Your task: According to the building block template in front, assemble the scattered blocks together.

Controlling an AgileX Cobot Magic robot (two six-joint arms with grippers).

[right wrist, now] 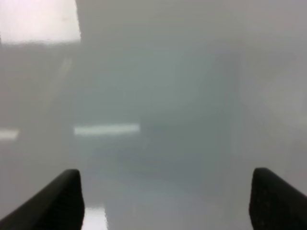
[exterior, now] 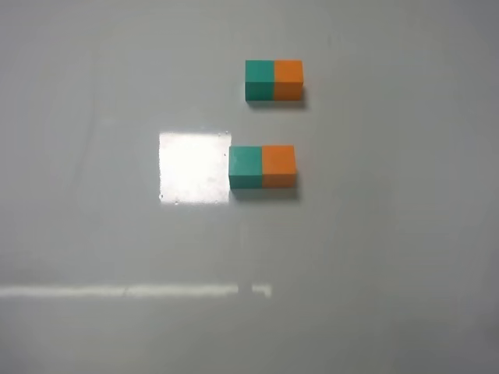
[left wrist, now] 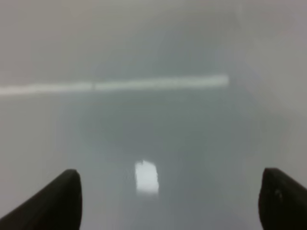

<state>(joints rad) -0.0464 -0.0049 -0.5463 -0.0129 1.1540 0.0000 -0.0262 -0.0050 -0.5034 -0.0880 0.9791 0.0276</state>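
The building block template, a teal-and-orange bar, lies at the back right of centre in the exterior high view. In front of it the teal cube and the orange cube sit side by side, touching, teal on the left like the template. Neither arm shows in the exterior high view. In the left wrist view my left gripper is open and empty over bare table. In the right wrist view my right gripper is open and empty too. No block shows in either wrist view.
The grey table carries a bright square light patch just left of the teal cube. A thin bright strip runs along the front left.
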